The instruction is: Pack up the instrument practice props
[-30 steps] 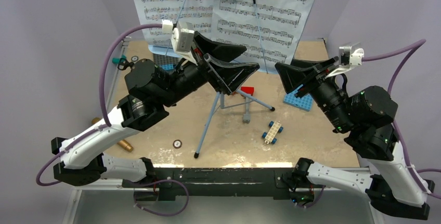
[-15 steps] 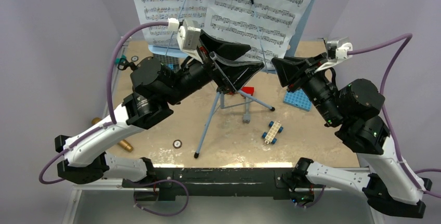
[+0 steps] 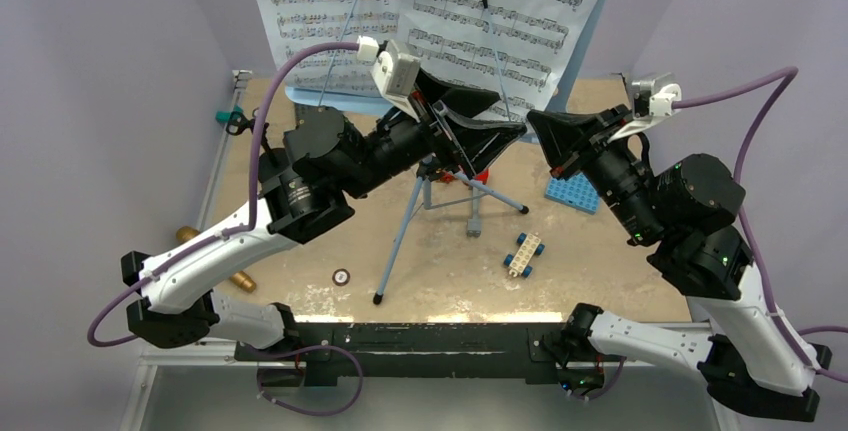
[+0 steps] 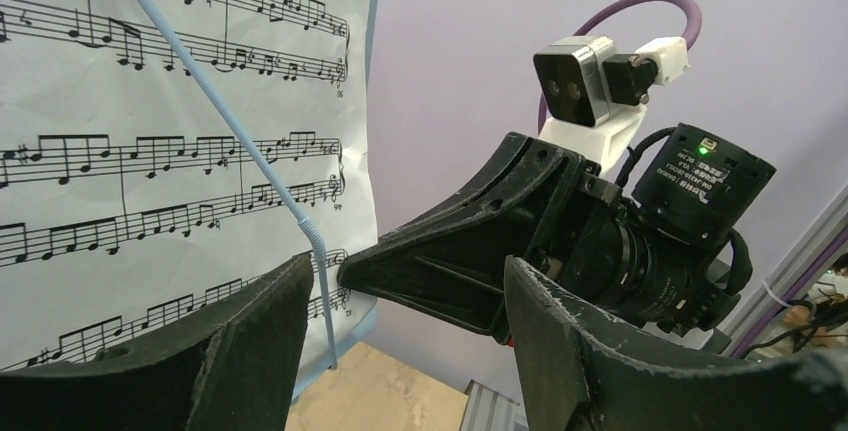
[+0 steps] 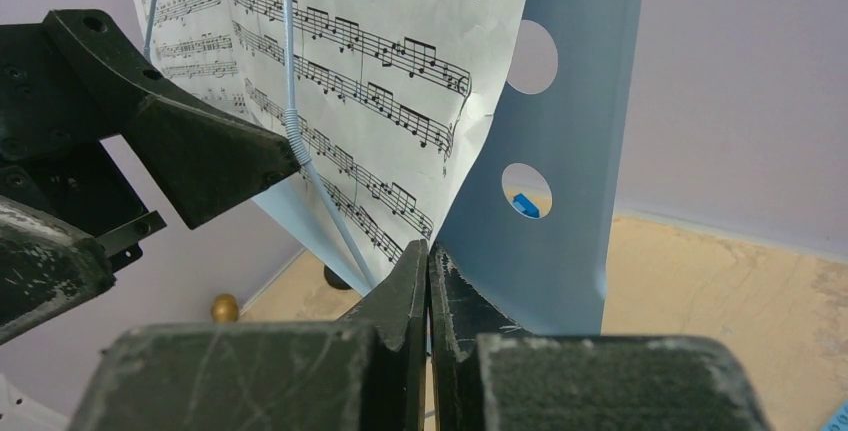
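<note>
The light-blue tripod music stand (image 3: 400,233) stands mid-table with two white sheet-music pages (image 3: 330,11) (image 3: 510,11) on its perforated panel (image 5: 560,151). My right gripper (image 3: 537,123) (image 5: 428,251) is shut, its tips pinching the lower right corner of the right page (image 5: 400,41) beside the panel. My left gripper (image 3: 495,116) (image 4: 405,271) hangs open just left of it, in front of the page's lower edge, holding nothing. The gold-brown toy microphone (image 3: 236,277) lies at the table's left edge. The black mic stand (image 3: 238,123) sits at the back left.
A blue studded baseplate (image 3: 575,192) lies under my right arm. A small wheeled brick car (image 3: 523,253), a red brick (image 3: 477,174) by the tripod legs and a small round disc (image 3: 341,275) sit on the tan tabletop (image 3: 620,281). Purple walls close in on both sides.
My right gripper barely moved and shut at the right page's corner; the page now hangs tilted. My left arm shifted right, still open.
</note>
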{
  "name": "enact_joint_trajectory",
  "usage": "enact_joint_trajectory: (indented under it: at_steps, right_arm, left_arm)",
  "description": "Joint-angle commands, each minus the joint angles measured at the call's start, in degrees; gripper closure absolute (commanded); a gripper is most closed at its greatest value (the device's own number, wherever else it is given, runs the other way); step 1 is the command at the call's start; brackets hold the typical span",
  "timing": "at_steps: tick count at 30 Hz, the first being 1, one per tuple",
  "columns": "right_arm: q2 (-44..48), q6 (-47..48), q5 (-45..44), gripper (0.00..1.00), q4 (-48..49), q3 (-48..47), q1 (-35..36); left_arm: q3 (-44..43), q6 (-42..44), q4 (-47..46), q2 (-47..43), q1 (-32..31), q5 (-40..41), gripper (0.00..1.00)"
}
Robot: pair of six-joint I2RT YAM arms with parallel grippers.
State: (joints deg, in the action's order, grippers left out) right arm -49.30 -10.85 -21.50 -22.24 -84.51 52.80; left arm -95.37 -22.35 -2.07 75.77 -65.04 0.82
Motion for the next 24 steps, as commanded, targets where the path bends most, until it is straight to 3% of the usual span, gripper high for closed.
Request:
enact_joint_trajectory:
  at_steps: [1, 24]
  right_arm:
    - [0.7, 1.3, 0.5, 1.0, 1.0, -1.6, -0.3]
    - [1.6, 1.2, 2.2, 1.0, -1.3, -1.9, -0.3]
  left_arm:
    - [-2.2, 0.3, -1.7, 0.3, -0.4, -0.6, 0.27]
    - [-4.2, 0.3, -1.7, 4.1, -0.4, -0.6, 0.27]
